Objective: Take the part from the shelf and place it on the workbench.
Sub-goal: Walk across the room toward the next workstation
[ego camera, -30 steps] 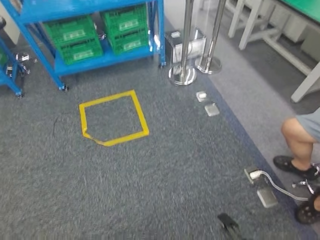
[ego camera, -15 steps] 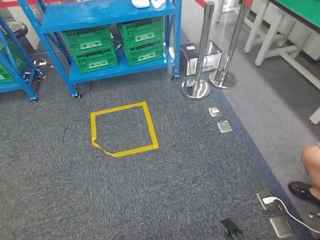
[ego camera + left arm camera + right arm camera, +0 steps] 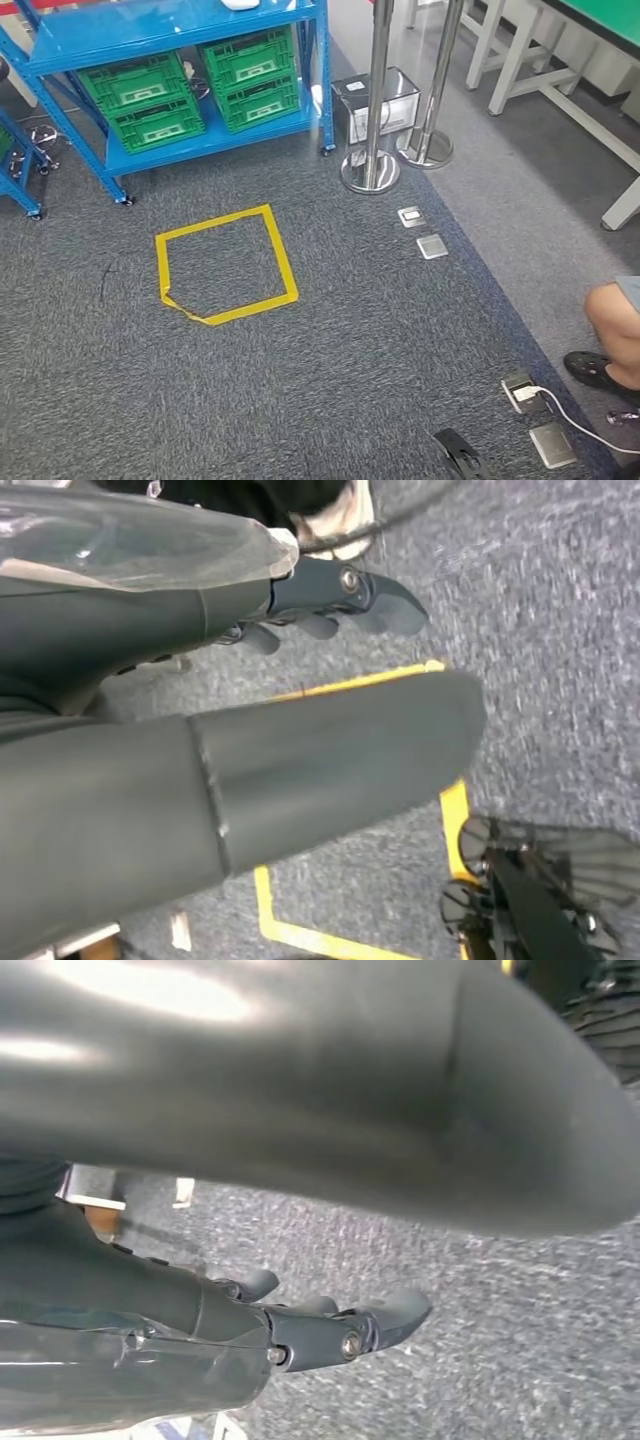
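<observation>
The blue shelf (image 3: pixel 158 25) stands ahead on the grey carpet, with green crates (image 3: pixel 143 100) on its lower level. A white thing (image 3: pixel 240 3) lies on the upper level, cut off by the picture's edge. The green-topped workbench (image 3: pixel 611 20) with white legs is at the far right. My left hand (image 3: pixel 151 630) hangs over the carpet above yellow tape, thumb and fingers stretched out, holding nothing. My right hand (image 3: pixel 226 1330) hangs the same way, its fingers apart and nothing in them.
A yellow tape square (image 3: pixel 226 262) marks the carpet before the shelf. Two chrome stanchions (image 3: pixel 370 170) and a metal box (image 3: pixel 377 100) stand right of the shelf. Floor sockets (image 3: pixel 423 232) and a white cable (image 3: pixel 566 415) lie near a seated person's leg (image 3: pixel 615 320).
The whole picture has swayed and shifted left since half a second ago, so the camera moved. The shelf, tape square and stanchions keep their places on the floor.
</observation>
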Motion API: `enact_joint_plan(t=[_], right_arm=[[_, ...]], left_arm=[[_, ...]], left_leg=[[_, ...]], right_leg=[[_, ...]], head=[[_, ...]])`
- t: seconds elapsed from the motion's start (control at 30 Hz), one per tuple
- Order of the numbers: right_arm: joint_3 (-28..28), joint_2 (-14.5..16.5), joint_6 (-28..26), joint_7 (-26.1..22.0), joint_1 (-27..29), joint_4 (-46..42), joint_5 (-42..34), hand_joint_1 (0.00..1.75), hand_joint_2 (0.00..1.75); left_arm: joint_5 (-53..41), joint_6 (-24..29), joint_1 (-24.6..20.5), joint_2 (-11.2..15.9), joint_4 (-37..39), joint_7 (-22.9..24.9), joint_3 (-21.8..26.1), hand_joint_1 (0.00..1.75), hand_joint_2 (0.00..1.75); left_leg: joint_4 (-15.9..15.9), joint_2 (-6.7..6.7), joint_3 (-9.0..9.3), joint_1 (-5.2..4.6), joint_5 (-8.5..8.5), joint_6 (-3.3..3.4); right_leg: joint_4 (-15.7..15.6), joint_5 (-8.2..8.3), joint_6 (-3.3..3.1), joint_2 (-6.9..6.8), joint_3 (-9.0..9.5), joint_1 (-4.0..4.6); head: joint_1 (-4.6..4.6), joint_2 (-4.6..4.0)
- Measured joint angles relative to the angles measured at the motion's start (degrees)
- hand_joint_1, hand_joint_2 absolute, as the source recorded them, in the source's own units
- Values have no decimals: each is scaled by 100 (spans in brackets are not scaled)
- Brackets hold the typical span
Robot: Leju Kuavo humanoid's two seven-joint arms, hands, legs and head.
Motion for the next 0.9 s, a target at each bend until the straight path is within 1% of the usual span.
enact_joint_plan(t=[0.03,0.07,0.1,0.13,0.17,0.2,0.23,0.27,0.3,0.33,0.37,0.4,0.43,0.47,0.5,0.53,0.57,0.6,0.63,0.67,0.7,0.73,0.77,0.8,0.83,0.87,0.9], right_arm=[[4,13,16,1,0,-2,0,0,0],[10,14,31,8,1,-3,2,0,0],[17,15,50,17,2,-3,3,0,0],[25,15,71,27,2,-3,5,0,0],[31,15,87,38,-2,-3,8,0,0],[36,12,101,45,-7,-4,8,0,0],[39,8,108,50,-11,-3,9,0,0],[43,3,116,55,-11,-3,9,0,0],[49,0,125,61,-6,-2,9,0,0],[57,-4,134,67,2,-2,9,0,0],[64,-6,142,72,10,-2,9,0,0],[71,-9,145,75,21,-1,9,0,0],[76,-8,148,77,27,1,9,0,0],[80,-6,151,79,26,2,9,0,0],[83,-4,153,79,25,3,9,0,0],[86,-3,155,78,19,4,9,0,0],[89,-4,158,77,12,4,9,0,0],[93,-7,162,75,15,5,8,0,0],[99,-10,167,72,18,6,8,0,0],[107,-15,172,66,22,7,5,0,0],[114,-19,175,54,25,7,3,0,0],[118,-23,175,36,22,7,-1,0,0],[120,-26,173,19,20,7,-10,0,0],[121,-28,170,2,18,7,-27,0,0],[121,-29,168,-14,18,7,-51,0,0],[121,-30,165,-27,18,7,-73,0,0],[121,-30,163,-37,17,6,-90,0,0]], left_arm=[[2,1,-3,17,2,1,1,0,0],[3,2,-2,22,3,1,1,0,0],[4,2,6,19,4,1,2,0,0],[5,2,9,14,5,1,2,0,0],[7,1,8,8,5,1,2,0,0],[10,-1,2,-1,5,2,2,0,0],[14,-4,-6,-9,4,2,2,0,0],[19,-5,-9,-20,4,3,2,0,0],[25,-7,-5,-32,4,6,2,0,0],[31,-7,4,-45,4,10,2,0,0],[34,-6,13,-58,4,14,2,0,0],[37,-4,21,-65,5,17,2,0,0],[37,1,25,-65,8,19,2,0,0],[38,7,20,-61,11,19,2,0,0],[38,14,11,-56,14,19,2,0,0],[38,19,2,-55,15,19,2,0,0],[38,22,-6,-58,15,19,2,0,0],[38,24,-12,-62,15,19,2,0,0],[39,27,-16,-67,15,19,2,0,0],[39,31,-20,-73,15,19,2,0,0],[39,36,-23,-81,15,19,2,0,0],[44,43,-22,-87,15,19,2,0,0],[52,54,-17,-93,15,21,2,0,0],[60,66,-11,-99,15,23,2,0,0],[68,78,-6,-104,15,26,2,0,0],[71,87,-2,-107,15,27,3,0,0],[70,93,-1,-108,15,27,3,0,0]], left_leg=[[-93,-31,50,-15,-15,55],[-245,-49,144,-2,42,97],[-370,-48,256,16,113,102],[-458,-43,359,38,143,92],[-512,-46,448,69,143,70],[-531,-53,502,86,124,36],[-530,-68,542,109,90,8],[-527,-90,585,139,44,-27],[-519,-119,642,177,-9,-69],[-500,-150,705,224,-70,-114],[-466,-181,771,278,-144,-168],[-414,-207,823,322,-233,-231],[-343,-227,860,362,-323,-290],[-280,-241,865,385,-404,-346],[-230,-246,859,393,-467,-393],[-201,-250,858,401,-501,-424],[-176,-248,846,403,-515,-450],[-68,-215,808,410,-495,-472],[148,-161,698,417,-457,-490],[479,-101,499,421,-438,-507],[888,-43,226,423,-478,-524],[1276,-14,-72,423,-603,-533],[1566,-8,-341,423,-774,-533],[1703,-8,-542,422,-911,-521],[1657,-8,-652,419,-930,-498],[1435,-8,-671,412,-791,-466],[1076,-4,-616,401,-494,-428]], right_leg=[[-10,39,20,8,54,-4],[-12,65,37,-2,75,-4],[32,74,60,-5,92,1],[150,29,101,-2,53,3],[358,-76,142,0,-49,-10],[674,-215,193,5,-221,-37],[1020,-370,245,8,-440,-69],[1299,-498,290,8,-644,-102],[1429,-558,338,7,-783,-138],[1357,-507,397,6,-830,-176],[1103,-332,473,10,-794,-223],[766,-52,566,21,-718,-277],[484,143,620,27,-672,-305],[310,247,597,33,-647,-314],[259,298,527,39,-637,-304],[284,234,412,31,-635,-275],[296,226,314,29,-593,-262],[289,243,263,22,-537,-255],[268,223,231,5,-487,-251],[237,211,211,-8,-431,-248],[200,192,191,-22,-373,-239],[164,169,175,-32,-315,-228],[132,138,159,-35,-251,-214],[108,97,146,-34,-183,-200],[93,51,136,-30,-112,-187],[86,2,131,-26,-40,-177],[80,-48,129,-24,24,-170]], head=[[-7,0],[-21,0],[-29,-1],[-25,-1],[-19,-1],[-7,-1],[1,0],[7,0],[13,0],[20,0],[27,0],[44,0],[69,-1],[94,-1],[108,-1],[107,-1],[91,0],[66,0],[45,0],[25,0],[10,0],[0,0],[-3,0],[-4,0],[-6,0],[-7,0],[-7,0]])
